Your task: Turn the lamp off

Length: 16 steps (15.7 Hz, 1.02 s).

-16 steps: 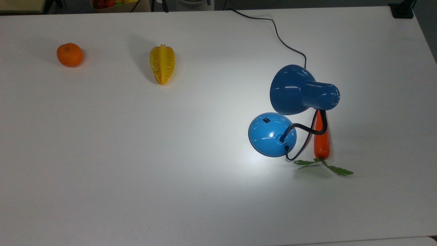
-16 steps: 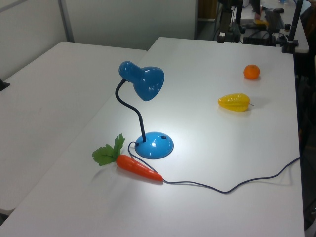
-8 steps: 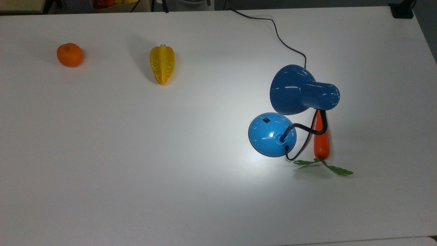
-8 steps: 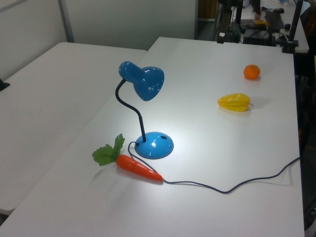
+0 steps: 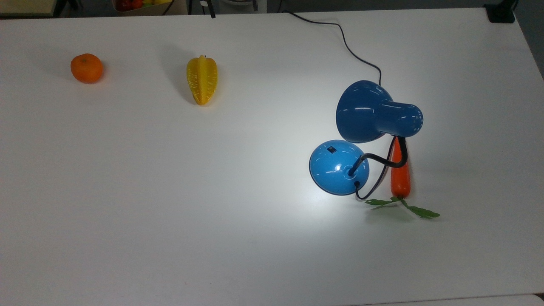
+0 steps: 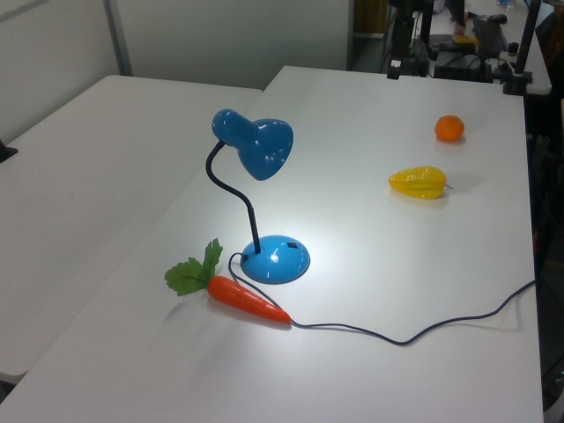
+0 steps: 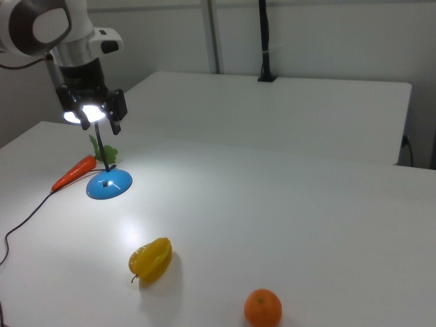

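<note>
End effector appears in the right view, raised above the desk in front of the lit lamp shade, fingers spread apart and holding nothing. Lamp is switched on, casting a bright patch around its round blue base, which sits at the top view's right. A carrot lies just beside the base, the cord passing by it. A starfruit and an orange rest well apart from the lamp.

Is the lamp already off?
No, the lamp casts a bright pool of light on the table around its base.
</note>
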Motion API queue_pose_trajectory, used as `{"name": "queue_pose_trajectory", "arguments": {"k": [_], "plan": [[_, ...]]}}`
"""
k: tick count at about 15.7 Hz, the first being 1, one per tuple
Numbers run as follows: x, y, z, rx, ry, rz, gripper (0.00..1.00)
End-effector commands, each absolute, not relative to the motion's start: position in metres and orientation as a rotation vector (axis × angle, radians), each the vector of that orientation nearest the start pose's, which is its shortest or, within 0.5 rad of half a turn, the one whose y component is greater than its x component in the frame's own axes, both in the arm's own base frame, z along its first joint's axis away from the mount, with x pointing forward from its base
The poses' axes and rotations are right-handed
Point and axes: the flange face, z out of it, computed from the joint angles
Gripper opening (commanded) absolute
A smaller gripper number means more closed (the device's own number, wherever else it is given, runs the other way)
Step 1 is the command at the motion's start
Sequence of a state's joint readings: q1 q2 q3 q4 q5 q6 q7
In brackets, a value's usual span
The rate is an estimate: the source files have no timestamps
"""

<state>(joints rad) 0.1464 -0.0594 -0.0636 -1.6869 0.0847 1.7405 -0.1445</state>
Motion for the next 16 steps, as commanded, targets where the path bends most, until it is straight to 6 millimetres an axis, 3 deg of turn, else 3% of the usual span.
{"name": "queue_pose_trajectory", "arguments": {"k": [1, 8, 16], "plan": [[0.551, 0.053, 0.617, -3.025, -0.353, -0.202, 0.60], [0.550, 0.055, 0.612, -3.015, -0.447, -0.192, 0.27], [0.552, 0.057, 0.606, -3.003, -0.441, -0.173, 0.15]]}}
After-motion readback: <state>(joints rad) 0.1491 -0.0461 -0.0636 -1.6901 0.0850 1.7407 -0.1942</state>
